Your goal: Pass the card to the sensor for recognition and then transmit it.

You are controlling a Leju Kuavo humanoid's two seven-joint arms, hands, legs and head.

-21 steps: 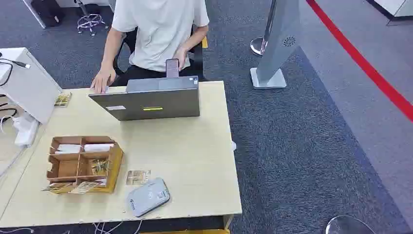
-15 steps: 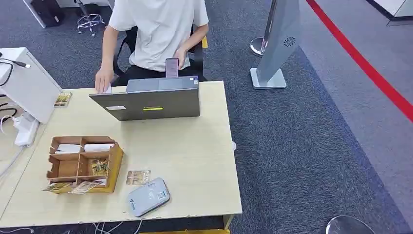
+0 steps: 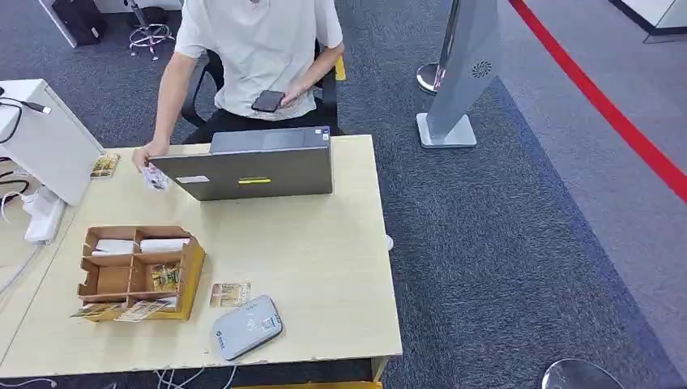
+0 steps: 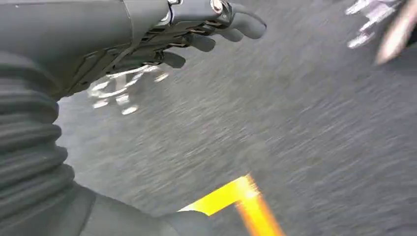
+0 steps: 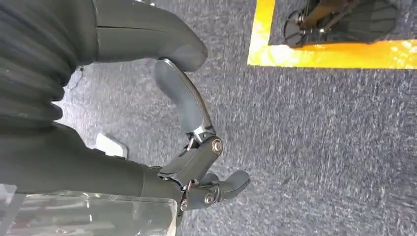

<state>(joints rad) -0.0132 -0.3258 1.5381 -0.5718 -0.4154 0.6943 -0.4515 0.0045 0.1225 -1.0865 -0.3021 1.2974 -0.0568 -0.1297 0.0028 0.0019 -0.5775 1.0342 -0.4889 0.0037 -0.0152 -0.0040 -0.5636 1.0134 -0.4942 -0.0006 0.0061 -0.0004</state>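
The counter (image 3: pixel 324 267) is pale beige wood. At its 7 o'clock edge the sensor (image 3: pixel 246 327) is light grey with small blue marks, and the card (image 3: pixel 229 294) just beside it at 11 o'clock carries a tan and gold print. The organizer box (image 3: pixel 136 272) is brown cardboard holding white rolls and gold-printed cards. The laptop (image 3: pixel 251 168) is dark grey with a yellow-green stripe and a white label. The person's shirt (image 3: pixel 255 49) is white, the phone (image 3: pixel 267 100) black. The carpet (image 3: pixel 502 243) is speckled dark blue-grey, crossed by a red line (image 3: pixel 608 109). The left robot hand (image 4: pixel 162 34) is dark grey above yellow floor tape (image 4: pixel 236 199); the right robot hand (image 5: pixel 196 162) is dark grey too.
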